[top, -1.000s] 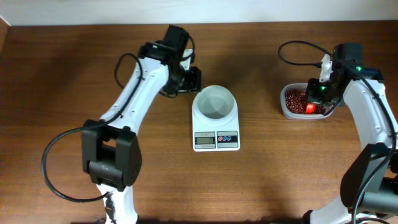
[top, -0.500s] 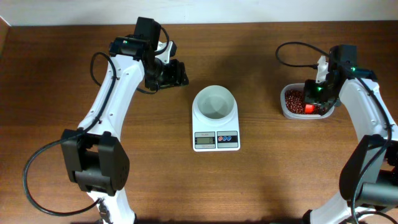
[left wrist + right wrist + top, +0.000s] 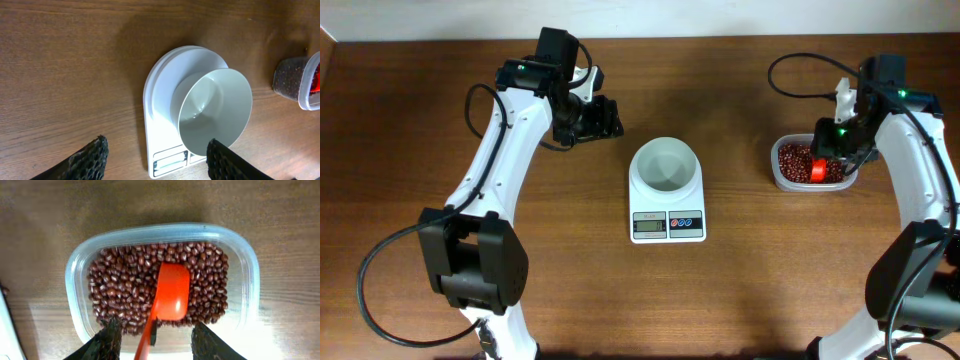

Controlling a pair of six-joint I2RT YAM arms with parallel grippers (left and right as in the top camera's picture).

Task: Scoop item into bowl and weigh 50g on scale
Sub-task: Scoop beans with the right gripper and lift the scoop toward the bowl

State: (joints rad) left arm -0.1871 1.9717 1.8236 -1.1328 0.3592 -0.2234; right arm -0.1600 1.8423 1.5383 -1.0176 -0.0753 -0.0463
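We found the right pincer [image 3: 156,332] open astride the scoop [image 3: 172,294], handle pointing from the beans [image 3: 117,292] back into its gap.

Wooden table [image 3: 770,290] carries scale [image 3: 667,226] and container [image 3: 245,287] (well apart).

Light: was even, soft and moderately bright; the overhead view was sharp throughout.
Shadow: a broad, soft-edged dark patch lay on the desk [image 3: 150,40] ahead of the left claw [image 3: 157,152], beyond the bowl [image 3: 215,115].
Glare: a pale washed-out patch sat just right of the right claw [image 3: 157,336], by the container [image 3: 252,280] rim.
Focus: claw fingers [image 3: 107,340] were blurred.
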